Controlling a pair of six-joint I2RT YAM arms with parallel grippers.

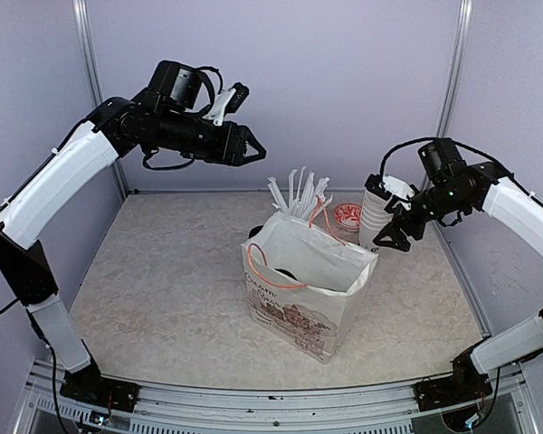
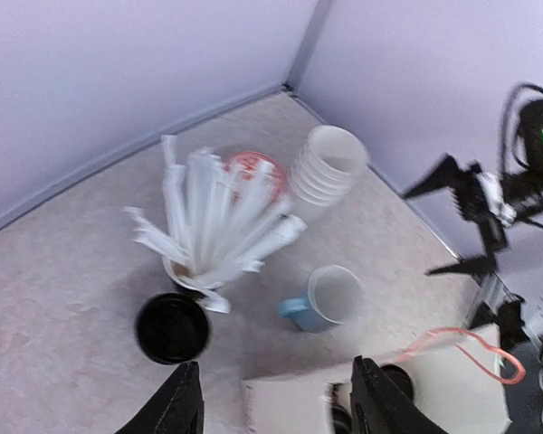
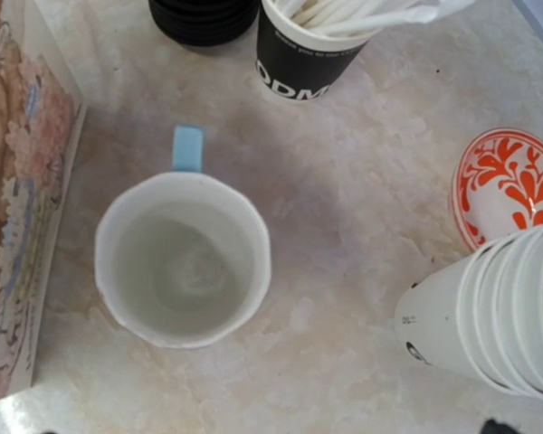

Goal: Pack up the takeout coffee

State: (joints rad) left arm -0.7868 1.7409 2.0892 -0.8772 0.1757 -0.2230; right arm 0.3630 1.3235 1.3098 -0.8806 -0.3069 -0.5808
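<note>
The pale table (image 1: pixel 163 298) carries a printed paper bag (image 1: pixel 308 289) that stands open at its middle, orange string handles loose at the rim. The left gripper (image 1: pixel 253 154) hangs high above and behind the bag, its jaws spread partway and empty. The right gripper (image 1: pixel 394 240) sits low at the bag's right, jaws spread wide with nothing between them, just beside a stack of white cups (image 1: pixel 375 210). Behind the bag are a blue mug (image 2: pixel 326 298), a black cup of straws (image 2: pixel 208 226) and a red-patterned bowl (image 1: pixel 347 215). A stack of black lids stands on the table next to the cup of straws. The black tops of two lidded coffee cups show inside the bag.
</note>
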